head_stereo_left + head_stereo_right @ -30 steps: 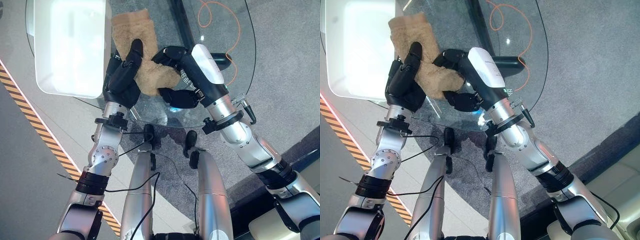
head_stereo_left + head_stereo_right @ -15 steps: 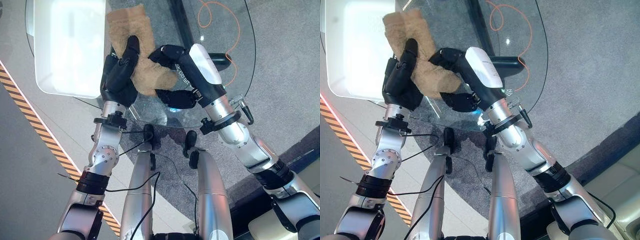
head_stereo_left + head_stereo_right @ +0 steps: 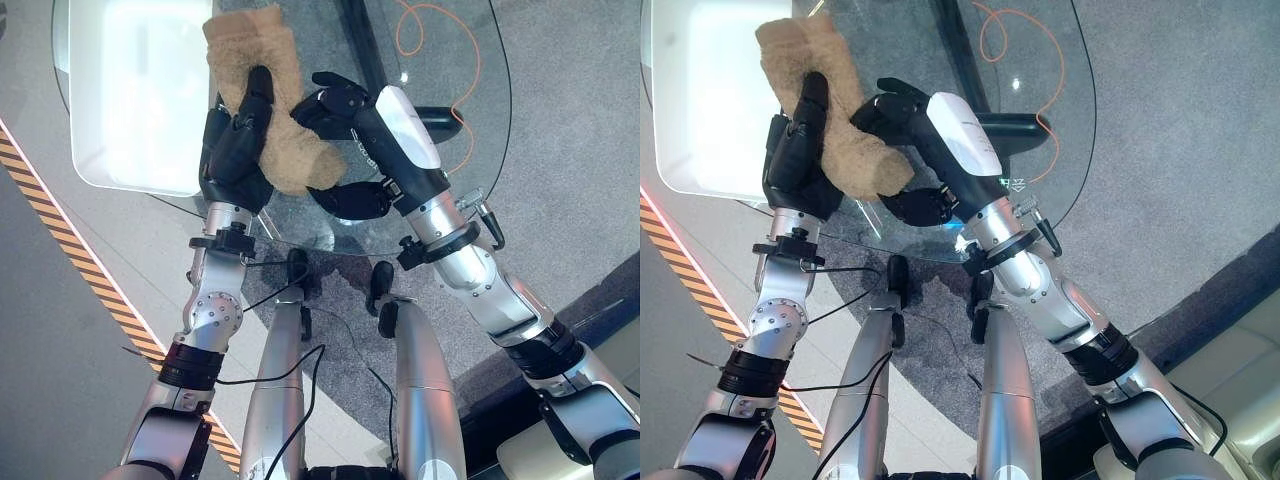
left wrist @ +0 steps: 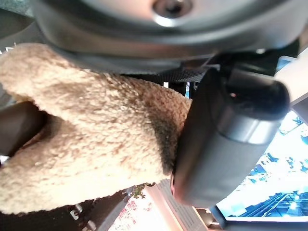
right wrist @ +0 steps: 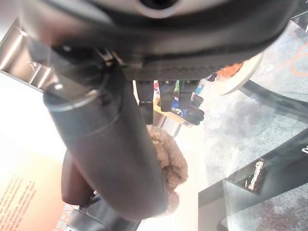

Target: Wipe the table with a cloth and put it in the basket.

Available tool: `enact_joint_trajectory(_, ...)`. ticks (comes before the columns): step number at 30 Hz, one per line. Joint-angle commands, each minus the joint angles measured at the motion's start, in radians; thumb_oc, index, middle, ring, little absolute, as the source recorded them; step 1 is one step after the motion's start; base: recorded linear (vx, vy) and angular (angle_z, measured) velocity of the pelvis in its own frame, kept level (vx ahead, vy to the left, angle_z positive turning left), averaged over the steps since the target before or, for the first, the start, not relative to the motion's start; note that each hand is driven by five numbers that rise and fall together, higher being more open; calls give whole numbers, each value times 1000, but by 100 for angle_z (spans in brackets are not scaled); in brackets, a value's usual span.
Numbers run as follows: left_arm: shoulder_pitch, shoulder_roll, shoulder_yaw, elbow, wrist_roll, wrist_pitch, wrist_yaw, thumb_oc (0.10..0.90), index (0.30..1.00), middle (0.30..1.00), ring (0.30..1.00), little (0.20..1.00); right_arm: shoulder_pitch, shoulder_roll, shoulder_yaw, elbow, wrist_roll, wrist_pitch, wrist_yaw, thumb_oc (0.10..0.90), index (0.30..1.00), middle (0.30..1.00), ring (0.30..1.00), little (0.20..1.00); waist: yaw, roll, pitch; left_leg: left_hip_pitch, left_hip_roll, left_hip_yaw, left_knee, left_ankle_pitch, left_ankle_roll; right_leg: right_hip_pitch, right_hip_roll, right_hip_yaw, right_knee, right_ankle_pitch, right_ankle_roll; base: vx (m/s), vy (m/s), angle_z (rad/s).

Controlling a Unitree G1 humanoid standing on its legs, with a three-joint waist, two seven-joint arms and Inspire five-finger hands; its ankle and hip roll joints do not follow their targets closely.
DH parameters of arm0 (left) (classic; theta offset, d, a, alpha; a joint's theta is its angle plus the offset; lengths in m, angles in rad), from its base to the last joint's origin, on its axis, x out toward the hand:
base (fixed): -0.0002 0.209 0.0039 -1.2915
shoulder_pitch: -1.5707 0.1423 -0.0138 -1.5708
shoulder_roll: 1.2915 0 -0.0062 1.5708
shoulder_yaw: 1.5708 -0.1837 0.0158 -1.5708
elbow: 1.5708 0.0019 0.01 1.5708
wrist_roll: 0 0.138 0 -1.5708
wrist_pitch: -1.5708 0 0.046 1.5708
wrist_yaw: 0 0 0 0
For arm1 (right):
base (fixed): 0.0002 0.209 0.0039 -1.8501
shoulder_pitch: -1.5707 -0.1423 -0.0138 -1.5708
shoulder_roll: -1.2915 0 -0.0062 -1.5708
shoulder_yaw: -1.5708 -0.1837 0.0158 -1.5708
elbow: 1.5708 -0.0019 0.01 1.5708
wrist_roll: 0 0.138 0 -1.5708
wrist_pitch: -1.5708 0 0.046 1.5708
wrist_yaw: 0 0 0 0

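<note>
Tan and fleecy, the cloth (image 3: 268,105), bunched into a thick roll over the near part of the round glass desk (image 3: 470,130). Left hand (image 3: 235,150) up from the lower left, dark fingers laid along the cloth's near side and one reaching high on the pile; in the left wrist view (image 4: 96,139) the fleece folded thick against the thumb, so curled round it and holding. Right hand (image 3: 355,110) in from the right, white-covered back uppermost, fingers (image 3: 325,95) bent over toward the cloth's right flank, thumb (image 3: 360,200) swung low beneath the roll; in the right wrist view a tuft of the cloth (image 5: 168,159) just past that thumb, but actual contact hard to judge. Whether pinching the fleece or merely beside it — cannot tell. Upper end of the cloth poking out beyond both hands, close beside the white basket (image 3: 140,95) on the desk's left side, not inside it. Orange cable (image 3: 440,50) looping on the glass desktop, well off to the right.
</note>
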Motion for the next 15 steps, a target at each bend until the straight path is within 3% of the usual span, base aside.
enact_joint_trajectory(1, -87, -17, 22, -166, 52, -116, -57, 100, 300, 300, 300, 200, -126, 37, -87, -166, -33, -84, -53, 800, 900, 900, 900, 900, 3, 6, -29, 42, -30, 79, 30, -103, 59, 31, 41, 6, -71, 35, 45, 0, 0, 0)
enact_joint_trajectory(15, -73, -5, 77, -179, 90, -199, -22, 100, 300, 300, 300, 200, -82, 21, -148, -163, -60, -94, -99, 800, 900, 900, 900, 900, -1, 4, -29, 42, -28, 79, 37, -107, 58, 30, 46, 10, -62, 33, 44, 0, 0, 0)
